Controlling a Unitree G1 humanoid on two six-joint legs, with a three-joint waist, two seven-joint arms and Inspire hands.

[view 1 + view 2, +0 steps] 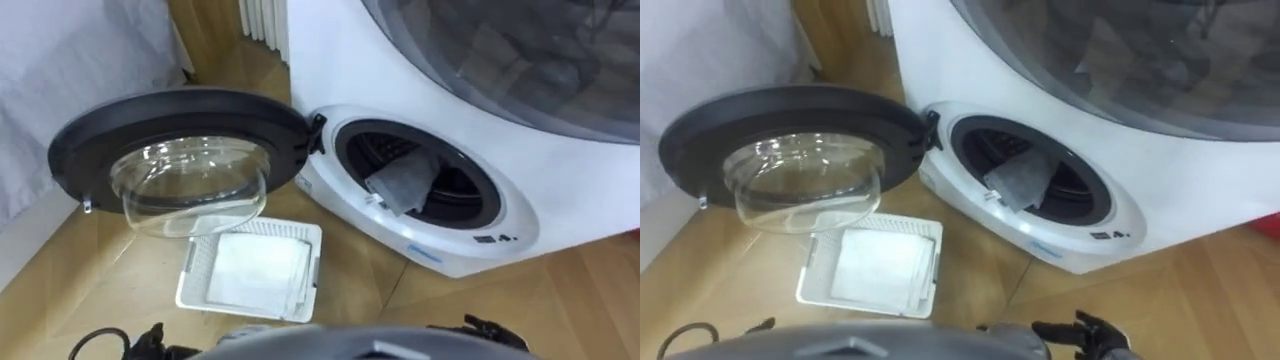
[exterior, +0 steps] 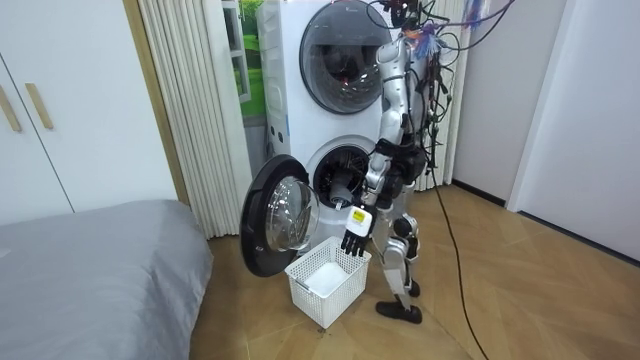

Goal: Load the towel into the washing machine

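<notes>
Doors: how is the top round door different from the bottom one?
The top door is shut; the bottom door is swung wide open. The top door's glass looks dark; the bottom door's glass is clear and bulges out. Both are round.

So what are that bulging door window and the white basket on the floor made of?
The door window looks like clear glass, glossy, with highlights on its curve. The basket seems white matte plastic, judging by its moulded grid walls.

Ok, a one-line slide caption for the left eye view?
Grey towel lies in the mouth of the washing machine; door swung wide, white basket on the floor.
</notes>
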